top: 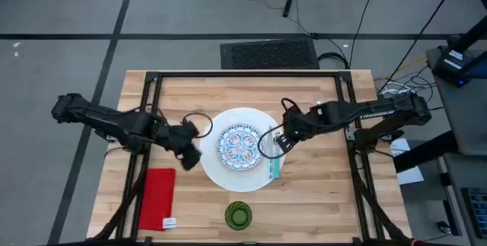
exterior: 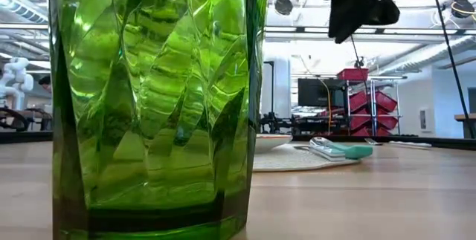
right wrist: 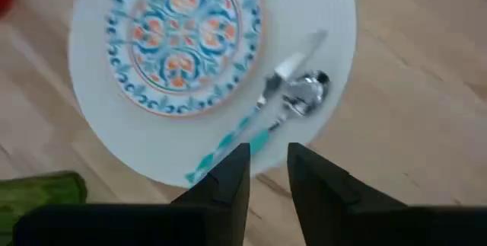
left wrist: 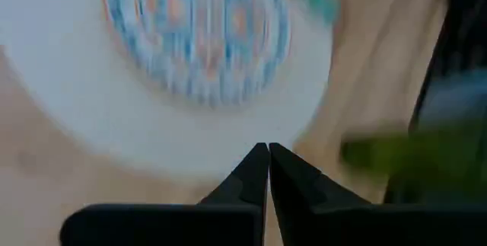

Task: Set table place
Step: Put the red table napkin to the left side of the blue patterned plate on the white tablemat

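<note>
2 tools hang over the table [top: 319, 193], one at each side of the large white plate [top: 221, 170]. No writing can be read. On that plate lie the small patterned plate [top: 240, 145] at its centre and, on its right rim, a teal-handled spoon [right wrist: 293, 101] with a knife [right wrist: 262, 105]. The green glass cup [top: 238, 215] stands just in front of the plate, the red napkin [top: 157, 198] to its front left. Left tool [top: 192, 148]: fingers together, empty. Right tool [top: 283, 141]: fingers slightly apart, empty, above the spoon.

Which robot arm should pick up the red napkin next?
Probably the left. The left gripper hovers beside the white plate, on the red napkin's side of the table. The right gripper sits across the plate, above the teal-handled spoon.
</note>
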You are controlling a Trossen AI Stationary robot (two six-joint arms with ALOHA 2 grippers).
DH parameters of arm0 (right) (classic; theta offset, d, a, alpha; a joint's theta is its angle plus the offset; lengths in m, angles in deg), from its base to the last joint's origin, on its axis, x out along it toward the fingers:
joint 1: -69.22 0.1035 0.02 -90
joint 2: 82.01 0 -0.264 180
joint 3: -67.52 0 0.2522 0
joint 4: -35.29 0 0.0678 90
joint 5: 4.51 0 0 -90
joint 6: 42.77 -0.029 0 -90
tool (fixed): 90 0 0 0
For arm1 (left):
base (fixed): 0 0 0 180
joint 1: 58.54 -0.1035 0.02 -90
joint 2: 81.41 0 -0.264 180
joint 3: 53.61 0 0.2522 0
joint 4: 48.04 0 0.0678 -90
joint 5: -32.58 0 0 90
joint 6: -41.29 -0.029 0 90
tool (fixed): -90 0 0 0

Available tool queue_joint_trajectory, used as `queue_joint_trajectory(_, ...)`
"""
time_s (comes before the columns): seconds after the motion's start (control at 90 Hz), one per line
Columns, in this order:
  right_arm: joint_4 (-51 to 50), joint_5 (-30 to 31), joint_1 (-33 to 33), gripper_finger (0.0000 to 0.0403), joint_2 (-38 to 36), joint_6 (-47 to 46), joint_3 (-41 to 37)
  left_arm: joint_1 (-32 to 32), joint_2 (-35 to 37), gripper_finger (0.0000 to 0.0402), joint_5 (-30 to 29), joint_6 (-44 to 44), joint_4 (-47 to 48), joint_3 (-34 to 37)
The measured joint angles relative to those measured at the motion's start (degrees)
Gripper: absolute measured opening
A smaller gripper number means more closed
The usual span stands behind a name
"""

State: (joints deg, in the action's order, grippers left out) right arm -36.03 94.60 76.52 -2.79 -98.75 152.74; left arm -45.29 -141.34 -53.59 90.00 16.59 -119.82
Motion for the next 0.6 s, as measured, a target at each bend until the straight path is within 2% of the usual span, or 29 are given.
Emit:
queue_joint_trajectory(0.078, -0.02, 0.10, 1.47, 0.0077, 0.00, 1.36, 0.00, 0.00, -0.03, 0.0000, 5.66, -5.36, 8.63, -1.37)
queue_joint_trajectory(0.167, -0.02, 0.87, 2.94, 0.0077, 0.02, 3.16, 0.00, 0.00, -0.03, 0.0000, 12.51, -15.26, 16.15, -1.53)
queue_joint_trajectory(0.333, -0.07, 6.12, 5.85, 0.0077, 0.02, 5.40, 0.00, 0.00, -0.06, 0.0000, 12.48, -29.65, 23.64, 0.12)
queue_joint_trajectory(0.467, -0.11, 7.89, 7.81, 0.0077, 0.02, 8.51, 0.00, -0.15, -0.06, 0.0005, 12.68, -29.69, 23.55, 1.94)
queue_joint_trajectory(0.6, 0.36, 11.32, 9.56, 0.0077, 0.04, 10.60, -0.08, -0.17, -0.06, 0.0036, 14.69, -26.84, 22.87, 5.35)
